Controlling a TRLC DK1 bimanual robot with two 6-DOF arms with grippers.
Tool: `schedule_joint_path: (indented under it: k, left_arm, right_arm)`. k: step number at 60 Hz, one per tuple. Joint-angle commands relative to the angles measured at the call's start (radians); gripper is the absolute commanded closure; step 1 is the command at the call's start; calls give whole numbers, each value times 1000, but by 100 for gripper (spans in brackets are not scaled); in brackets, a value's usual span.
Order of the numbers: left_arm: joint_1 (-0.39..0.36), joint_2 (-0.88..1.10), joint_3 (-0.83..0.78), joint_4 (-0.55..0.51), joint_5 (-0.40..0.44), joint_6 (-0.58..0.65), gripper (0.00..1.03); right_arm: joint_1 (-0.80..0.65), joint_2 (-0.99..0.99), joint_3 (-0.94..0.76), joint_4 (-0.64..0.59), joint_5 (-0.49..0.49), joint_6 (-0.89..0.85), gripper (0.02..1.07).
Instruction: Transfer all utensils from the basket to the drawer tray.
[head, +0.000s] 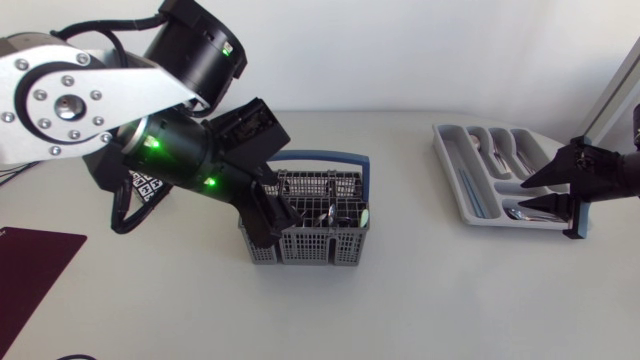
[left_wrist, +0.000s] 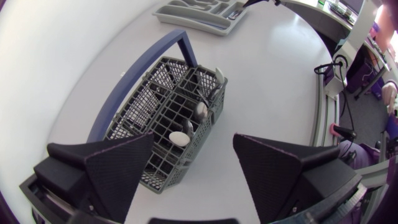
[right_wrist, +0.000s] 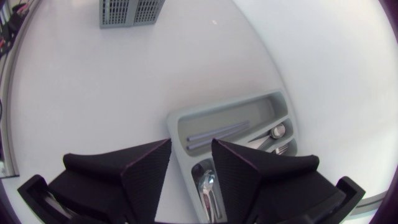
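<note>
- The left gripper (left_wrist: 193, 140) hung wide open over the cutlery basket (left_wrist: 143, 106).
- Spoons (left_wrist: 178, 138) stood bowl-up inside. The fingers should straddle one alone, clear of the dividers.
- The right gripper (right_wrist: 191, 146) hovered empty and part-open above the drawer tray (right_wrist: 174, 124).

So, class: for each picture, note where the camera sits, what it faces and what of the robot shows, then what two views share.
Head view: fixed above the table, facing down; left arm over the basket, right arm at the tray.
Left wrist view: on that arm's last link, facing down at the basket; left jaws show, open.
Right wrist view: on that arm's last link, facing down into the tray; right jaws show, open.
Shared: both wrist views show basket and tray.
</note>
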Motion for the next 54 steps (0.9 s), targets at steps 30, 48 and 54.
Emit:
schedule_joint_path:
  k: [30, 48, 54]
  left_arm:
    - [-21, -29, -72, 52, -18, 55, 15]
    - [-200, 47, -20, 62, -283, -8, 18]
    - [-246, 78, 12, 49, -369, -33, 24]
  right_arm:
    - [486, -369, -164, -79, 15, 611, 50]
    - [639, -398, -179, -24, 122, 775, 50]
    - [679, -395, -179, -16, 153, 812, 50]
